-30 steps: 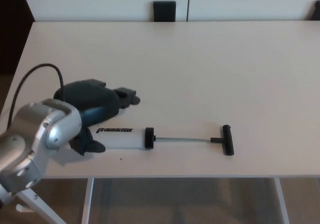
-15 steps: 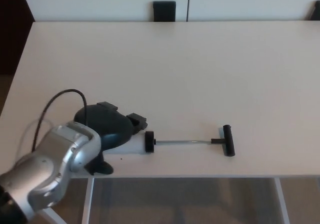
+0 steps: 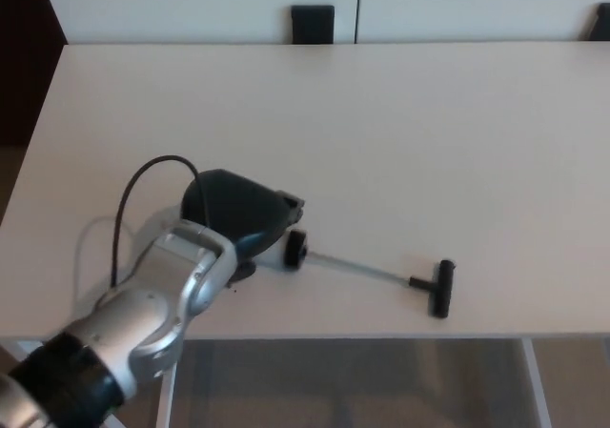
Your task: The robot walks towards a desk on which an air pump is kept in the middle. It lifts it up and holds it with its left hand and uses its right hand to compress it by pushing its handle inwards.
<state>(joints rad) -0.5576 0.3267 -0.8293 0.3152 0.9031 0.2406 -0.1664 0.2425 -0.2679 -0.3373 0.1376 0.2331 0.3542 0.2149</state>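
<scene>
The left hand [image 3: 236,220] lies over the barrel end of the air pump [image 3: 367,268], its black shell covering nearly all of the pale cylinder. It is clenched around that barrel: a fingertip shows at the hand's far edge just above the pump's black end cap [image 3: 295,250], and the thumb tip peeks out below the hand on the near side. The silver forearm [image 3: 157,304] runs from the hand down toward the lower-left corner of the view, with a thin black cable [image 3: 133,194] looping up over the wrist.

Taking the hand as the landmark, the pump stretches away from it to the right and slightly toward the near edge of the desk [image 3: 400,123]. Just right of the hand sits the end cap; from there the thin metal rod [image 3: 357,268] extends fully out, tilted downward in the picture, and ends well apart from the hand at the black T-shaped handle [image 3: 440,287], which rests near the desk's front edge. Whether the barrel end is lifted clear of the surface cannot be told.

Only one robot hand shows; the right one does not appear. There is one pump. Far beyond the hand, at the desk's back edge, two small dark blocks show: one [image 3: 313,24] near the middle and another [image 3: 600,21] cut off at the right border.
</scene>
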